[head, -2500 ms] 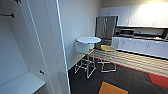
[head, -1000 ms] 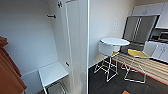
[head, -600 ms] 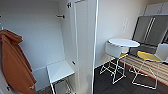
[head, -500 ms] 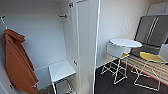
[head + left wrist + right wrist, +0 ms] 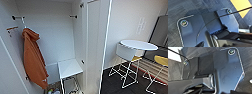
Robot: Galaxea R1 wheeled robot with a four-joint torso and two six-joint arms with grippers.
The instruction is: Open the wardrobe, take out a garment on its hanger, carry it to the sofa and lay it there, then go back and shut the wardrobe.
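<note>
Jaws: whether either pair is open, shut or holding anything cannot be told from the wrist views.

The wardrobe (image 5: 86,37) stands open across the left and centre of the head view, its white door edge-on at centre. An orange garment (image 5: 33,58) hangs at left inside; a white shelf (image 5: 69,68) sits lower centre. A round white table (image 5: 139,45) stands at right. No writing is readable.

wardrobe (image 5: 92,37) open, orange garment (image 5: 33,60) left, shelf (image 5: 70,68) below
</note>
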